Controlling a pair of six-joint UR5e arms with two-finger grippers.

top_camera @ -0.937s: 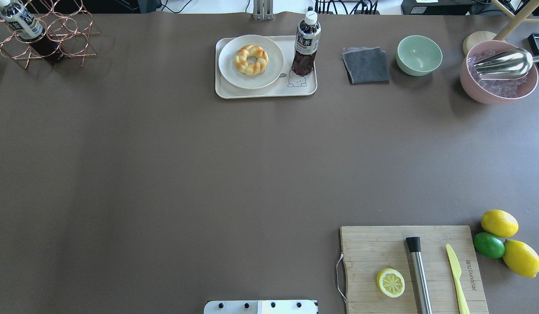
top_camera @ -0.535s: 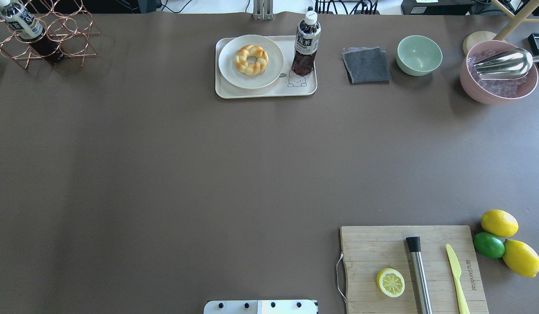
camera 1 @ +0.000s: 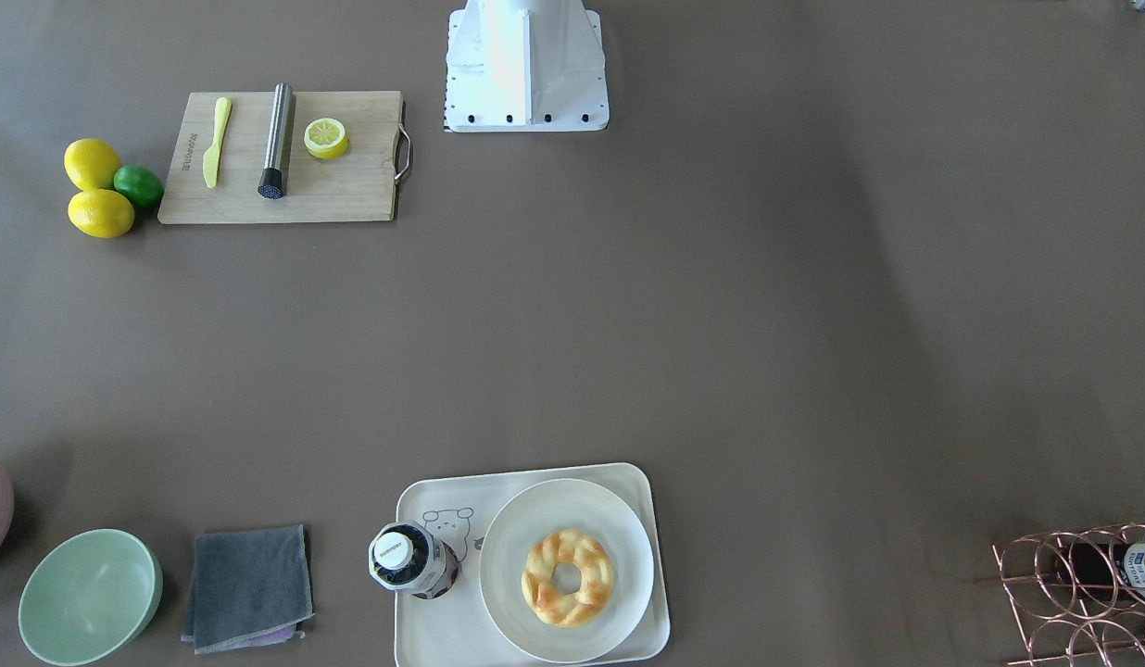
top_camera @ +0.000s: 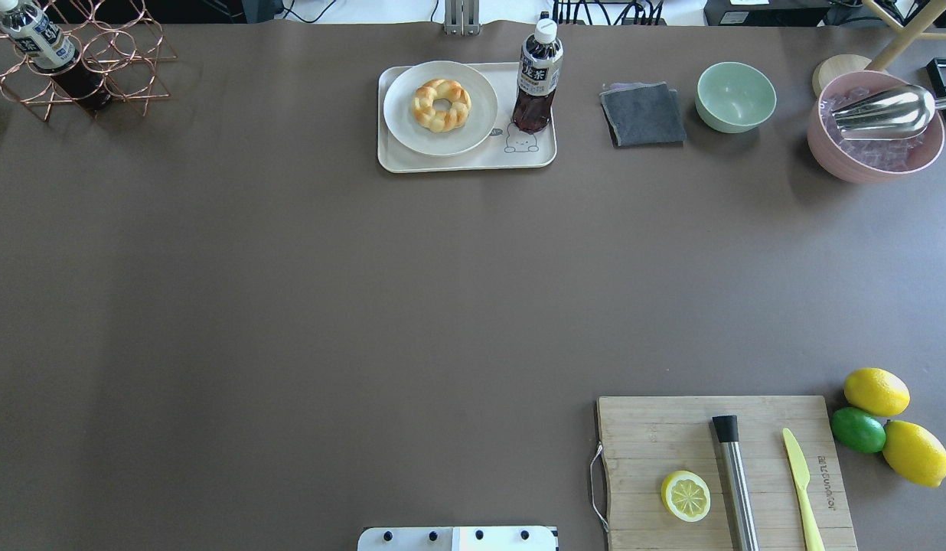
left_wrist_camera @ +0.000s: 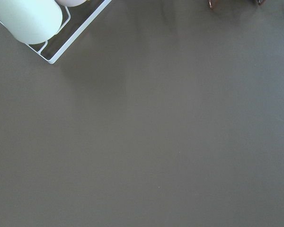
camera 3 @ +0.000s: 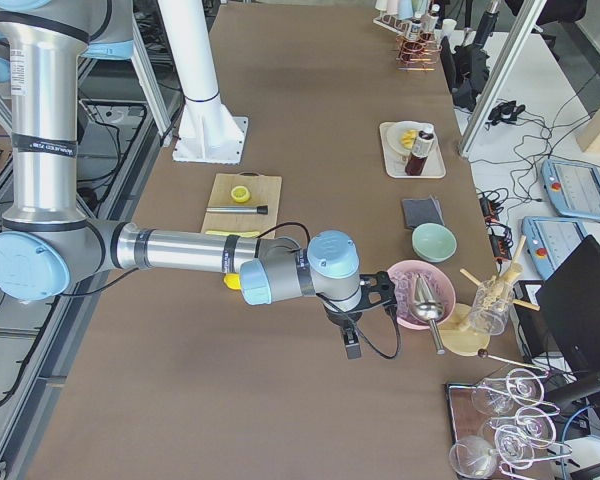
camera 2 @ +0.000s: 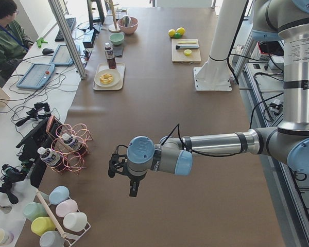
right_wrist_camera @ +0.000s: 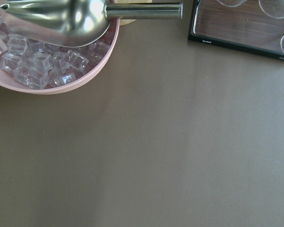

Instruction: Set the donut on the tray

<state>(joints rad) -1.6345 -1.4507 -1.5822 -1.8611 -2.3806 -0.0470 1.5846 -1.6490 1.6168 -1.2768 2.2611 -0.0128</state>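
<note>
The braided golden donut [top_camera: 441, 105] lies on a round white plate [top_camera: 406, 122] that rests on the cream tray [top_camera: 473, 161] at the table's far middle. It also shows in the front-facing view [camera 1: 568, 576] on the plate [camera 1: 619, 528] and tray [camera 1: 424, 630]. Neither gripper shows in the overhead or front-facing view. My left gripper [camera 2: 113, 166] hangs over bare table at the left end, far from the tray. My right gripper [camera 3: 381, 289] is at the right end beside the pink ice bowl [camera 3: 417, 293]. I cannot tell whether either is open or shut.
A dark tea bottle [top_camera: 537, 80] stands on the tray's right part. A grey cloth [top_camera: 643, 115], a green bowl [top_camera: 735, 96] and the pink ice bowl with its scoop [top_camera: 875, 126] lie to its right. A cutting board [top_camera: 718, 467] with a lemon half is near right; a copper rack [top_camera: 75, 57] is far left.
</note>
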